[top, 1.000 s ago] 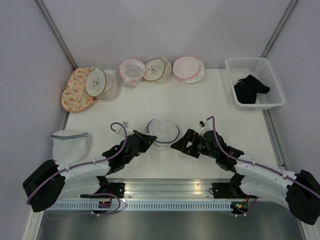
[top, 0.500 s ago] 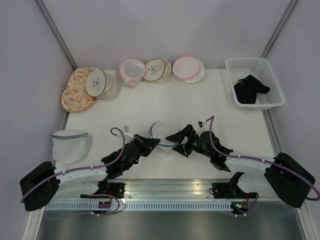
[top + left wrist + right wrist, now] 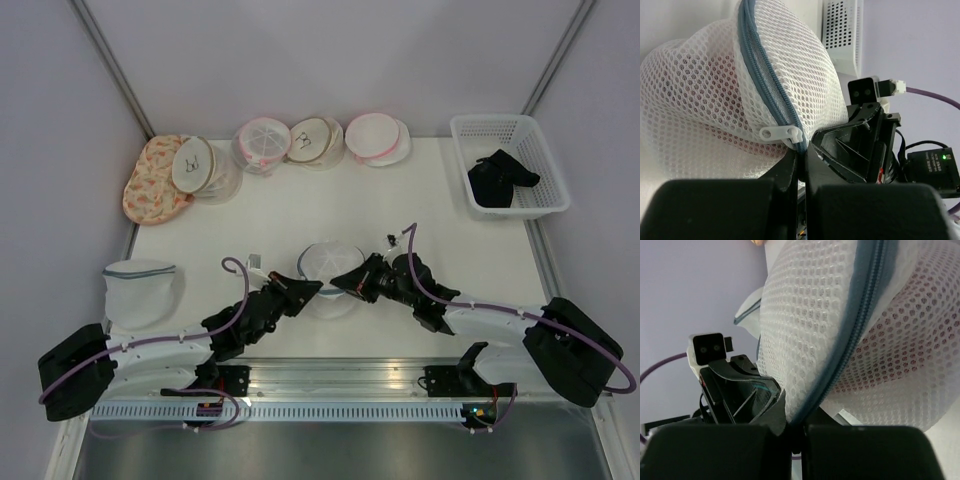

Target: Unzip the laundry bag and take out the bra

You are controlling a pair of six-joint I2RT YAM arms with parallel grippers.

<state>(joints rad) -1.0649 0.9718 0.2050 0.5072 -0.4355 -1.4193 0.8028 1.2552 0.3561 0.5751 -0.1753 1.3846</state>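
Note:
The laundry bag (image 3: 328, 262), white mesh with a blue-grey zipper (image 3: 765, 65), is held up off the table between my two grippers at the centre. My left gripper (image 3: 801, 155) is shut on the zipper seam just below the white zipper pull (image 3: 781, 132). My right gripper (image 3: 796, 427) is shut on the same seam (image 3: 855, 335) from the other side, tip to tip with the left gripper (image 3: 310, 287). The bra stays hidden inside the bag; only a reddish tint shows through the mesh (image 3: 900, 315).
Several round mesh bags (image 3: 262, 143) line the back edge beside an orange patterned pouch (image 3: 150, 185). A white basket (image 3: 545, 160) at the back right holds a black garment (image 3: 500, 178). An open mesh bag (image 3: 140, 285) stands at the left edge.
My right gripper has moved left to the bag and shut on its zipper seam. The bag has been raised a little. The left gripper stayed shut.

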